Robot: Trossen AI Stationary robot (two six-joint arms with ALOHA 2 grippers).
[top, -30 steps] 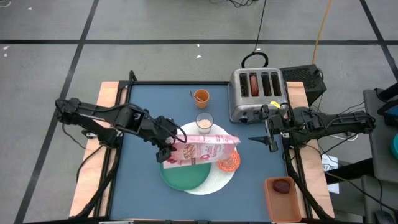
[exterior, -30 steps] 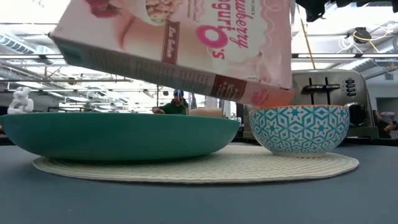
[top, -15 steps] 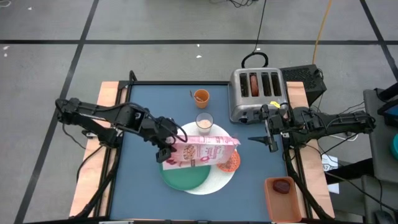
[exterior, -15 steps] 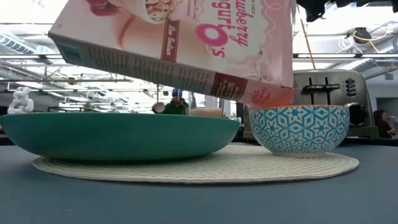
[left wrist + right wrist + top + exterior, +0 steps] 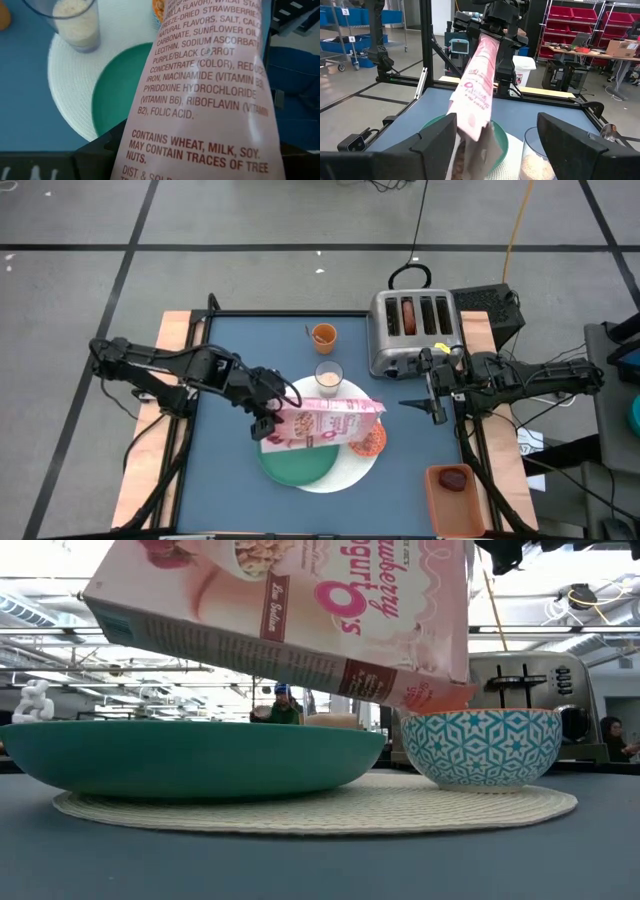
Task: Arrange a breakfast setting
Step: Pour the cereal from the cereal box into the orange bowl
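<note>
My left gripper is shut on the pink cereal box. The box lies tilted above the green plate, its open end low over the small bowl, which is orange inside and teal-patterned outside. Plate and bowl rest on the white disc. The milk glass stands at the disc's far edge, and the orange cup stands behind it. My right gripper is open and empty, right of the bowl. The bagel sticks up from a toaster slot. My left gripper pinches the cereal box near its closed end between its two fingers, one on each face beside the ingredients panel. The fingers come steeply down from the table's left, along the box. The box is lifted clear and slopes down to its open end over the bowl.
The metal toaster stands at the back right. An orange tray at the front right corner holds the dark-red fruit. Bare blue table lies left of the disc and in front of it. People show far back in the room.
The cereal box is still in my left gripper. Its open end stays over the bowl.
</note>
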